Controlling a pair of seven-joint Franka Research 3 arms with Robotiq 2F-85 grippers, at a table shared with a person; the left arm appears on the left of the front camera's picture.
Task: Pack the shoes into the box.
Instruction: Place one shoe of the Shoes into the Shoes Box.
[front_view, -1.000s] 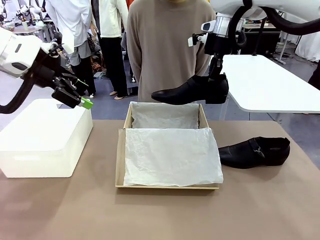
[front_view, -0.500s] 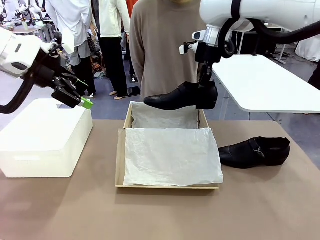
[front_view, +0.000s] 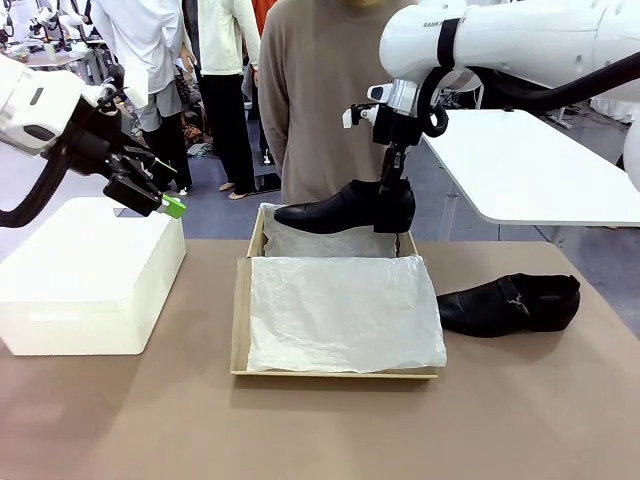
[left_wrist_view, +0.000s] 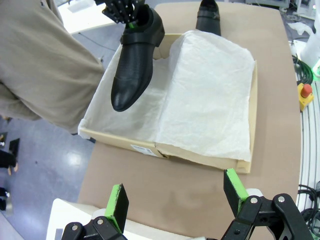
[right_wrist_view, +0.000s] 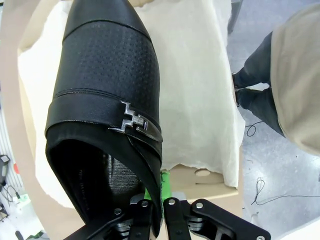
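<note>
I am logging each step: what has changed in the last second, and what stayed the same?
The right hand, holding a shoe by its heel, carried it toward the robot's left and lower, over the far end of the box. The second shoe on the table and the open left hand above the white box stayed put.

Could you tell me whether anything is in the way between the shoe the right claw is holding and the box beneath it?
Nothing solid that shows. The right claw holds the shoe above the far end of the box, where only white tissue paper lines it.
</note>
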